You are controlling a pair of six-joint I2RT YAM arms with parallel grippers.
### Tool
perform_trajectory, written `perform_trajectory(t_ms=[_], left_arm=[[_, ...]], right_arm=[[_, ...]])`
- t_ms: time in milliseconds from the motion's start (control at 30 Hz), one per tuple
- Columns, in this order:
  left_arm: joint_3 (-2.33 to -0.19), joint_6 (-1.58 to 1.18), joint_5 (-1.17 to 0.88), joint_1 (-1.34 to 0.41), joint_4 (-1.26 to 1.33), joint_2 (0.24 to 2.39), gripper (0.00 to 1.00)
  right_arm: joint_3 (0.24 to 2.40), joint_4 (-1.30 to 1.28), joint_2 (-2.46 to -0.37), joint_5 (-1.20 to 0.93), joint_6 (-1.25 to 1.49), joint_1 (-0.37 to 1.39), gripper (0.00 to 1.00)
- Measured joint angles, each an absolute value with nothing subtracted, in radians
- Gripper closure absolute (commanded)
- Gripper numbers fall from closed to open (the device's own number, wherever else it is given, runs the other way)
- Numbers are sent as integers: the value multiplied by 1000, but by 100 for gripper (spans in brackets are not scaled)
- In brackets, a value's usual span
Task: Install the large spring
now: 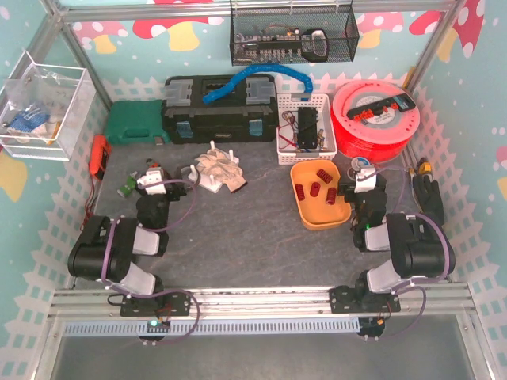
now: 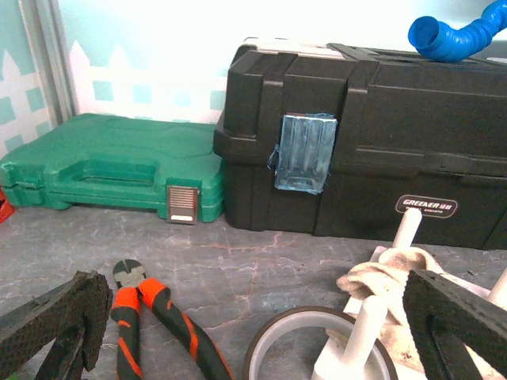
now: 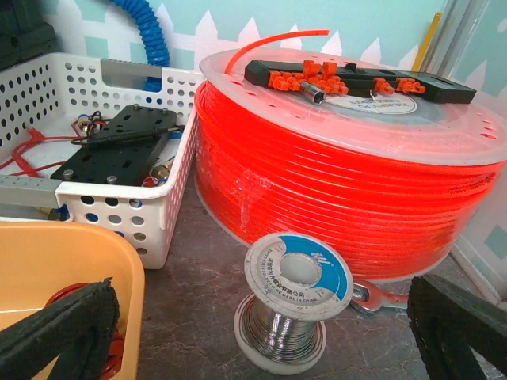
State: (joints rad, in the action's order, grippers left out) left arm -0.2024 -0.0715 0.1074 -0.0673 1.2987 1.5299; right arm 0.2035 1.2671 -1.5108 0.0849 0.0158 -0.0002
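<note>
Several red springs (image 1: 315, 190) lie in a yellow tray (image 1: 333, 215); I cannot tell which is the large one. In the right wrist view only the tray's corner (image 3: 63, 253) and a bit of red spring (image 3: 65, 294) show. The white peg fixture (image 1: 211, 181) stands at centre-left, draped with a cloth (image 1: 222, 168); its pegs (image 2: 364, 332) show in the left wrist view. My left gripper (image 1: 158, 169) (image 2: 253, 332) is open just left of the fixture, holding nothing. My right gripper (image 1: 363, 176) (image 3: 261, 336) is open just right of the tray, holding nothing.
A tape ring (image 2: 317, 348) and orange-handled pliers (image 2: 150, 317) lie before the left gripper, with a black toolbox (image 2: 372, 142) and green case (image 2: 111, 170) behind. A solder spool (image 3: 297, 301), wrench (image 3: 380, 297), orange reel (image 3: 348, 158) and white basket (image 3: 103, 150) face the right gripper.
</note>
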Motion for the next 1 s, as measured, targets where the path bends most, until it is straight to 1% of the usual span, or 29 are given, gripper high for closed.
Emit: perform_trajectory(t_ms=[400,600,733,867,1000], left_arm=[[-203,-72,107,-67,1299,1530,1],[-205,-70,109,-72,1275,1515,1],[-276,-69,112,-92,1084,1397,1],[-474,-130,112,-101,797,1273,1],[-633,-225,69,-101,554,1174,1]], right_arm=[[204,1253,-1499,83,16,0,1],[259,1066,-1310,43,15,0,1],[344,934,-1197,2,60,0,1],[439,774,-1104,-68,141,0,1],[570,595,-1035,-128,298,0,1]])
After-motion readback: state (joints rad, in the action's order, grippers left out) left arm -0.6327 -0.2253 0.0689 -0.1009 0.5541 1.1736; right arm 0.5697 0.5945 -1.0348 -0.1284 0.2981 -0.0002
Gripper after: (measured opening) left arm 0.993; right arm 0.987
